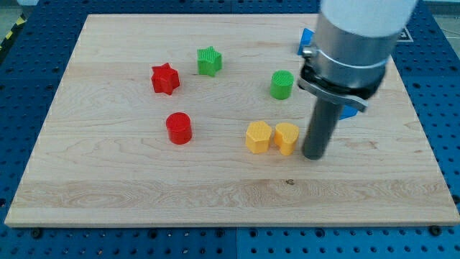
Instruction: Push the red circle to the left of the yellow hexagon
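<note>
The red circle [178,128] sits left of the board's middle. The yellow hexagon [258,136] lies right of it, with a gap between them. A yellow heart-shaped block [286,137] sits just off the hexagon's right side. My tip [313,155] rests on the board just right of the yellow heart, close to it, and well right of the red circle.
A red star [164,78] and a green star [209,61] lie at the upper left. A green circle [282,84] sits above the yellow blocks. Blue blocks [307,39] are partly hidden behind the arm, another by its right side [350,110]. The wooden board [108,187] lies on a blue pegboard.
</note>
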